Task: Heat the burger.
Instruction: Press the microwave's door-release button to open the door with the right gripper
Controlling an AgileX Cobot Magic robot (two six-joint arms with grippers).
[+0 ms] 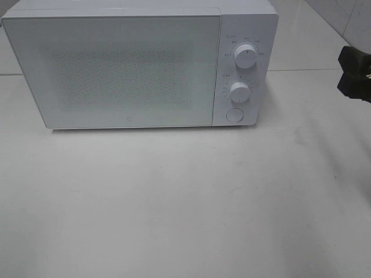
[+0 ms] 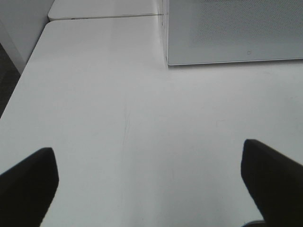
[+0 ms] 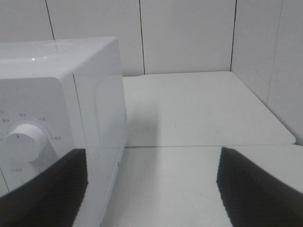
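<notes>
The burger is out of view in every frame. A white microwave point(image 1: 116, 69) stands at the back of the table with its door shut. My right gripper point(image 1: 353, 72) shows as a dark shape at the right edge, to the right of the microwave and level with its knobs. In the right wrist view, my right gripper point(image 3: 151, 189) is open and holds nothing, with the microwave's right side point(image 3: 71, 118) beside it. My left gripper point(image 2: 149, 184) is open wide over bare table, in front of the microwave's lower left corner point(image 2: 236, 33).
The microwave's control panel carries an upper knob point(image 1: 246, 56), a lower knob point(image 1: 239, 91) and a round button point(image 1: 234, 114). The white table point(image 1: 185, 202) stretches in front of it. A wall stands behind the table point(image 3: 189, 33).
</notes>
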